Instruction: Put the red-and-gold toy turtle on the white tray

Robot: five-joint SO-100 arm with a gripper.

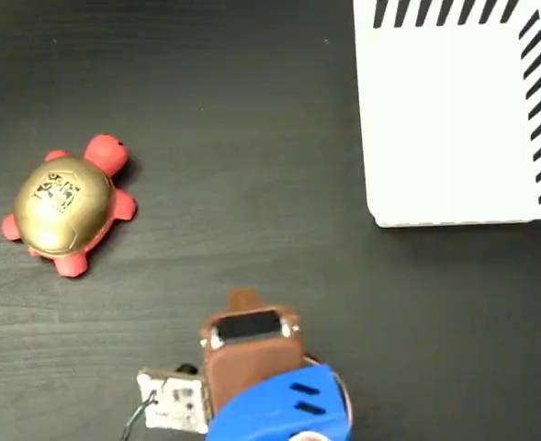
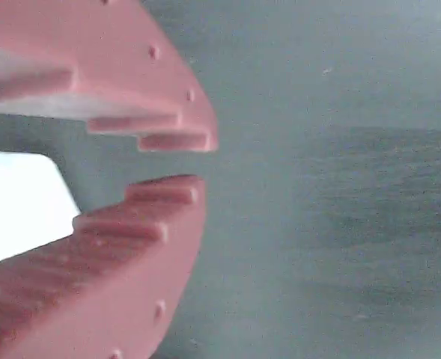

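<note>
The red-and-gold toy turtle (image 1: 66, 204) is seen in the fixed view lying on the dark table (image 1: 242, 156), close to its left edge and about halfway down the picture. It sits upright on its belly, the gold shell facing the camera with the dark square emblem near the middle of the dome. The red head is turned toward the upper right, and the stubby red feet stick out around the shell. Nothing is touching it.

The white tray (image 1: 445, 119) is laid flat in the upper right corner of the table, well apart from the turtle. Short diagonal slots are cut through the walls along its top edge and its right edge. Its surface is bare, and its rounded lower left corner is visible. In the wrist view a piece of the tray (image 2: 14, 202) shows as a bright white patch at the left, behind the fingers.

The gripper (image 1: 244, 299) is found near the bottom edge of the table, roughly midway between turtle and tray but lower than both, and touching neither. In the wrist view the gripper (image 2: 177, 160) is seen empty, its two reddish ridged fingers (image 2: 130, 224) standing only slightly parted, with a narrow gap at the tips and the blurred table behind them. Brown and blue arm parts (image 1: 270, 395) are seen just below the gripper in the fixed view
</note>
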